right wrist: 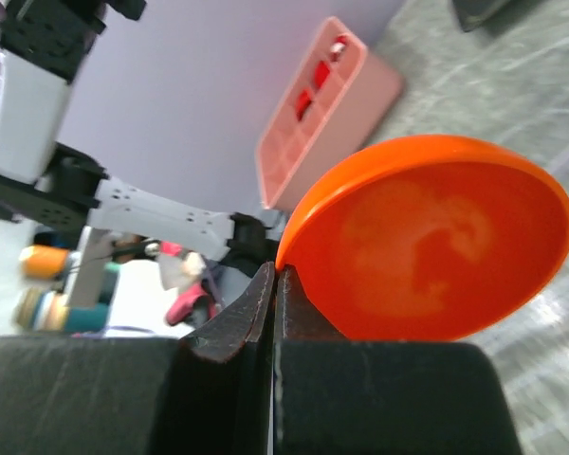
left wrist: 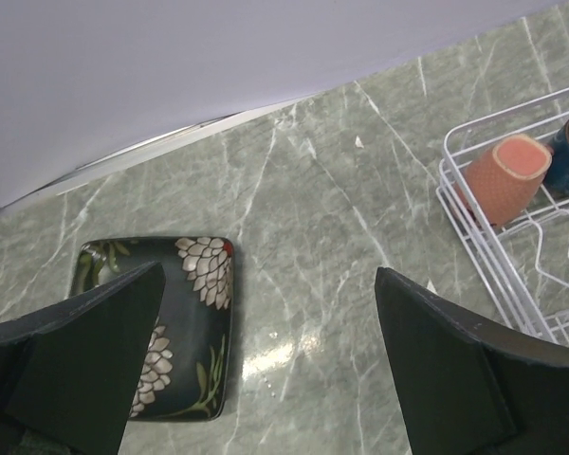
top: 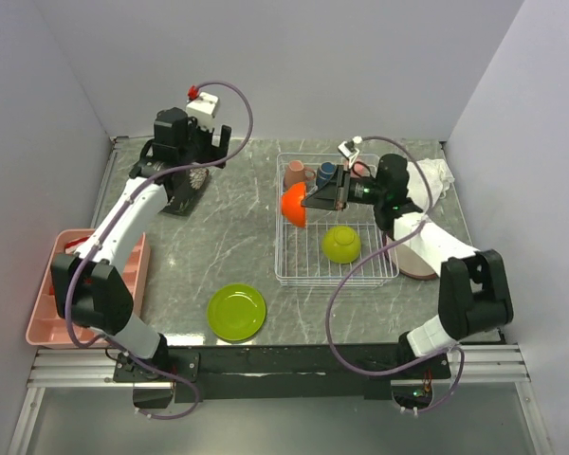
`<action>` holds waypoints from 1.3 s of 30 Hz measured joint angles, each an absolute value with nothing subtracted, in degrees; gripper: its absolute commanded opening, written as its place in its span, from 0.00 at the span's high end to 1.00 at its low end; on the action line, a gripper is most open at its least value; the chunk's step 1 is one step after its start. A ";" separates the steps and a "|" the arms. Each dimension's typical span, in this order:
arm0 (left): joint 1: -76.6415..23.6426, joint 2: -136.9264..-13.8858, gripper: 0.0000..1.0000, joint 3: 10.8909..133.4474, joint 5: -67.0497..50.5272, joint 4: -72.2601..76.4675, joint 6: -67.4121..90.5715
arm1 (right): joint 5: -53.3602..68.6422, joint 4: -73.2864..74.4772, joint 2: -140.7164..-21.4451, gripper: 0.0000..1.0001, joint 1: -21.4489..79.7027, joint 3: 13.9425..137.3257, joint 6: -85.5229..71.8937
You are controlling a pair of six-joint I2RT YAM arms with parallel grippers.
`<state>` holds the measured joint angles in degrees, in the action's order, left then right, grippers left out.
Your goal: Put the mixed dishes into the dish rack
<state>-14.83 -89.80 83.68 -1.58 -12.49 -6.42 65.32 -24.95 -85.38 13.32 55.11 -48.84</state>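
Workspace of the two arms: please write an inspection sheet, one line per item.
Surface: grey-green veined tabletop.
Job's things: white wire dish rack holds lime green round bowl, salmon cup, dark navy cup; orange round bowl at its left edge; lime green round plate, black floral square plate, brown round plate lie outside it.
Clutter: pink divided plastic tray at left; white cloth rag at far right.
Grippers: left tool open above floral plate; right tool shut on orange bowl's rim.
Cables: purple cable loops along each arm.
Surroundings: plain pale walls on three sides.
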 measured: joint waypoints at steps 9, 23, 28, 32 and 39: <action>-14.48 -84.97 0.01 80.25 -0.73 -14.04 -8.36 | 65.80 -41.12 -92.20 1.00 15.40 51.09 -61.08; -12.14 -84.77 0.01 80.05 -0.32 -14.55 -9.37 | 67.31 -59.37 -97.69 1.00 15.40 39.94 -74.59; -12.14 -84.77 0.01 80.05 -0.30 -14.59 -9.39 | 67.26 -65.08 -101.93 1.00 15.38 38.85 -78.98; -12.14 -84.77 0.00 79.92 -0.30 -14.63 -9.41 | 67.57 -68.40 -104.07 1.00 15.25 38.35 -81.41; -12.14 -84.77 0.00 79.46 -0.30 -14.74 -9.41 | 68.99 -66.26 -104.73 1.00 14.70 38.76 -79.59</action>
<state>-12.14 -84.77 79.46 -0.30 -14.74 -9.41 68.99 -66.26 -104.73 14.70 38.76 -79.59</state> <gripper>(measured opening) 0.995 0.008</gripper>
